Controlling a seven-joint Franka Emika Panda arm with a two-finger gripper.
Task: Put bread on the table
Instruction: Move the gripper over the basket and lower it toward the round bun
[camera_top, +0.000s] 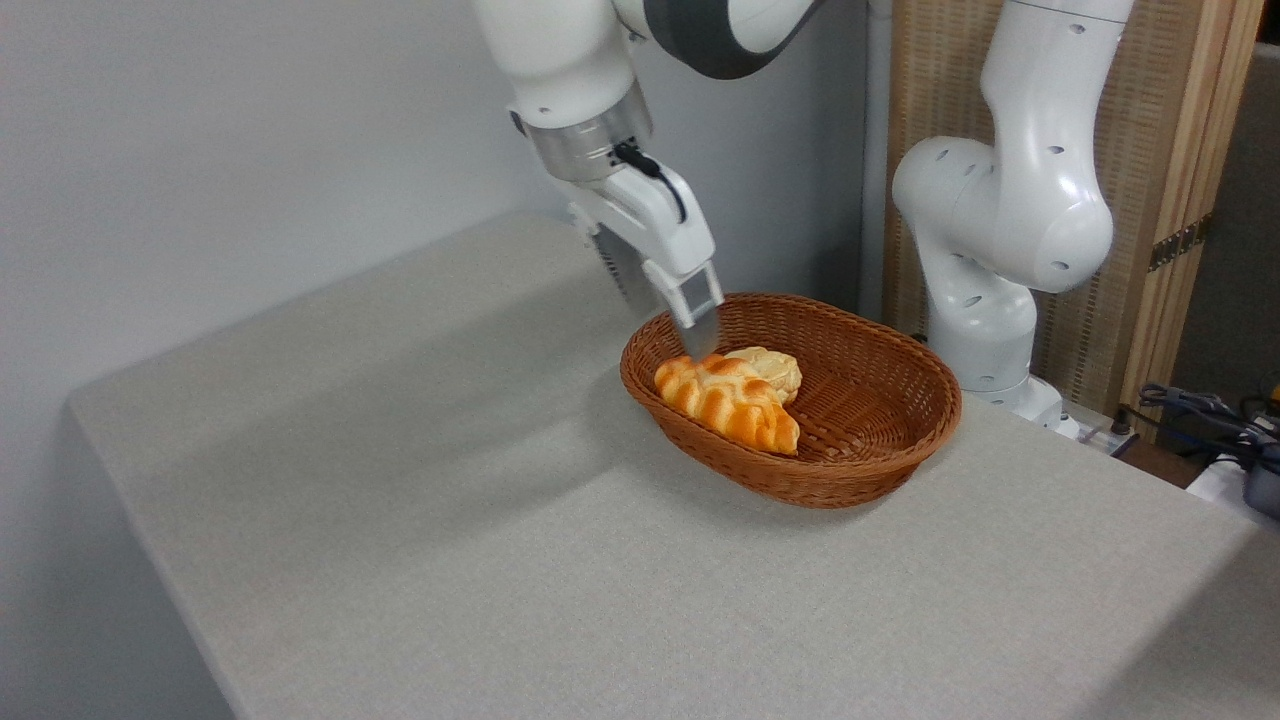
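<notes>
The bread (772, 369), a small pale-golden bun, lies in a brown wicker basket (880, 470) behind a braided orange loaf (728, 401). The basket stands on the grey table (400, 500). My gripper (668, 318) hangs tilted over the basket's left rim, open with nothing between its fingers. One fingertip (702, 340) reaches inside the basket, just above the loaf's left end and left of the bun. The other finger sits further back, outside the rim.
The arm's white base (985, 330) stands behind the basket on the right. Cables (1200, 410) lie at the far right past the table edge. A grey wall runs along the back left. The table's left edge is near.
</notes>
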